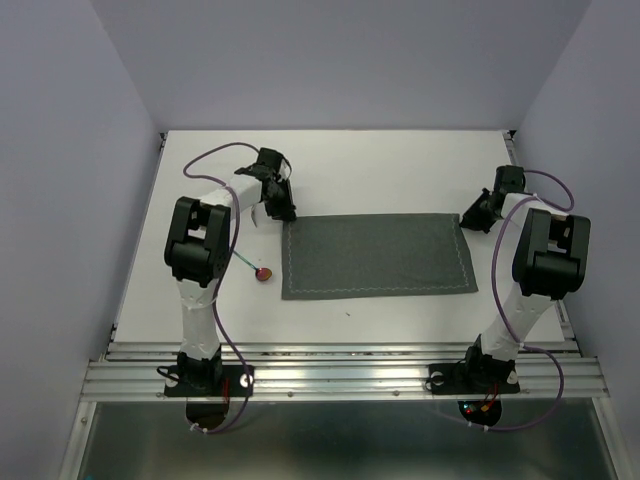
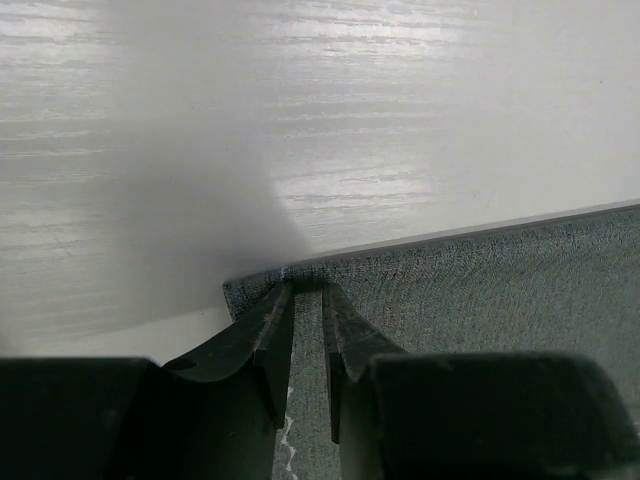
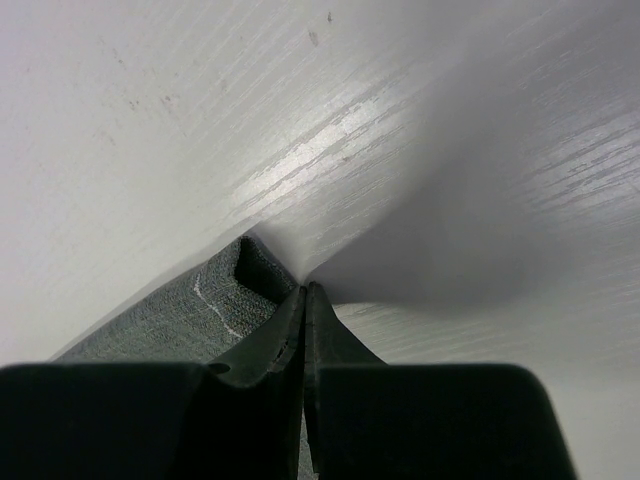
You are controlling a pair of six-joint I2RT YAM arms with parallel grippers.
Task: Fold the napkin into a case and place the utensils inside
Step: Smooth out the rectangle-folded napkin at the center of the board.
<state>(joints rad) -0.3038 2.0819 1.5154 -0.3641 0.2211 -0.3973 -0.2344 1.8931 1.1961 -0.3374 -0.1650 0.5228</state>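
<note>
Left pincer point(image 2: 308, 292) slightly open at the napkin's edge, right pincer point(image 3: 305, 291) clenched, on white table point(image 1: 400, 165), lilac walls point(image 1: 340, 60).

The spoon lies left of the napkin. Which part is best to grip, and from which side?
Take the spoon by its thin teal handle, from straight above, jaws across it. It lies flat on the table, left of the napkin; the round red bowl would likely slip.

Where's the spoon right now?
In the top view, the spoon lies on the table just left of the napkin, beside the left arm.
</note>
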